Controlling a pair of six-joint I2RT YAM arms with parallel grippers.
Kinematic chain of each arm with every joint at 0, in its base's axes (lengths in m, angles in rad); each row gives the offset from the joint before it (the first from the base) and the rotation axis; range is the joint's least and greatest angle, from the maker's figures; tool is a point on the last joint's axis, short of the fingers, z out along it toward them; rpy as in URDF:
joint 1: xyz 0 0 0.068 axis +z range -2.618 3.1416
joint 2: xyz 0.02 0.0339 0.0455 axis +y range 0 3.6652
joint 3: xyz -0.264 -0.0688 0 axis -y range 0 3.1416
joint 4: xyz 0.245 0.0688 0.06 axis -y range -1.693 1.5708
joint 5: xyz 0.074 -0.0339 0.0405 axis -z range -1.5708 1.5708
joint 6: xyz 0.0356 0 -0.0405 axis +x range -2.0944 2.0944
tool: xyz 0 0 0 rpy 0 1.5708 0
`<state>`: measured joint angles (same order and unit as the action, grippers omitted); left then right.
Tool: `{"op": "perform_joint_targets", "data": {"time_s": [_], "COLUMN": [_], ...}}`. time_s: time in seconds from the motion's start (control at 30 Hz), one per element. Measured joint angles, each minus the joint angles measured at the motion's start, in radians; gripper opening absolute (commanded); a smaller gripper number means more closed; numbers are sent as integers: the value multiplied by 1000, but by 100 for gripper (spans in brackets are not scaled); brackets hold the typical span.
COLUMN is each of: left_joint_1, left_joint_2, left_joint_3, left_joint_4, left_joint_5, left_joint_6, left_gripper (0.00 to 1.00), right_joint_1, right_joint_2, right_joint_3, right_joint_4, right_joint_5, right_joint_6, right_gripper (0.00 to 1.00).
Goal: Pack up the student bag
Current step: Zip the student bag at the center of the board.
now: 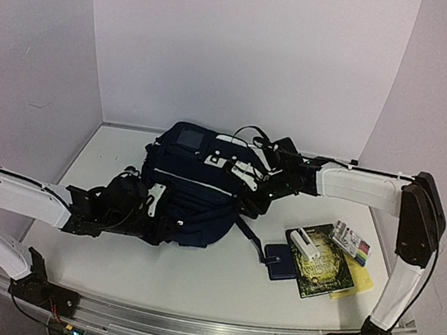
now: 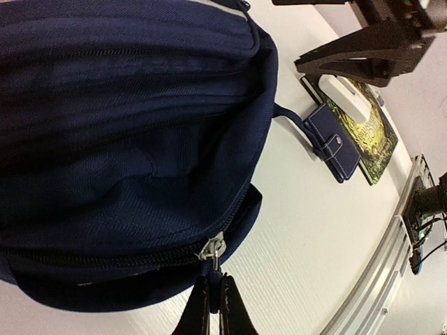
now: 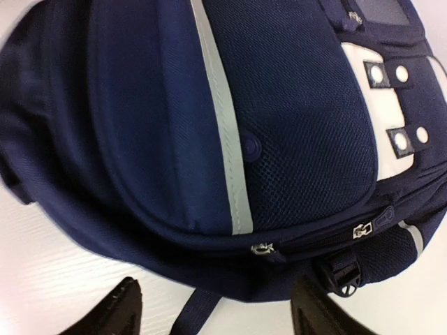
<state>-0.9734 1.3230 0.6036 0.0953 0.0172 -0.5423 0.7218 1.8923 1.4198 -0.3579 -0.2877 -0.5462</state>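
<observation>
Black fingers of the left gripper (image 2: 215,296) are pinched together on the zip pull (image 2: 213,251) at the edge of the bag (image 2: 126,139). Over the bag's other side the right gripper (image 3: 213,310) hangs with its jaws wide apart, gripping nothing. Navy with white stripes, the bag lies flat in the middle of the table (image 1: 191,280) between the arms, a wallet (image 1: 280,261) and a book (image 1: 324,269) just right of it.
</observation>
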Motion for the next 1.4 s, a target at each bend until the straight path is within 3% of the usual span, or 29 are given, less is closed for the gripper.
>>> {"op": "perform_joint_targets", "data": {"time_s": [0.3, 0.5, 0.57, 0.73, 0.8, 1.07, 1.4], "left_joint_1": [-4, -4, -4, -4, -2, 51, 92], "left_joint_2": [90, 90, 90, 90, 86, 23, -85], "left_joint_3": [52, 52, 52, 52, 50, 43, 8], "left_joint_4": [52, 71, 72, 71, 66, -25, -113], "left_joint_5": [85, 89, 88, 85, 77, -27, -119], "left_joint_6": [-7, -20, -31, -43, -51, -107, -140], "left_gripper": [0, 0, 0, 0, 0, 0, 0], "right_joint_1": [145, 225, 226, 221, 221, 212, 51], "right_joint_2": [-86, -16, 10, 47, 47, -24, -106], "right_joint_3": [-5, 20, 20, 19, 19, -59, -128], "right_joint_4": [-10, -11, -12, -5, 2, 52, 40], "right_joint_5": [-83, -99, -95, -69, -51, 4, -26], "right_joint_6": [1, -19, -32, -52, -57, -81, -139], "right_gripper": [75, 60, 51, 8, 0, 0, 0]}}
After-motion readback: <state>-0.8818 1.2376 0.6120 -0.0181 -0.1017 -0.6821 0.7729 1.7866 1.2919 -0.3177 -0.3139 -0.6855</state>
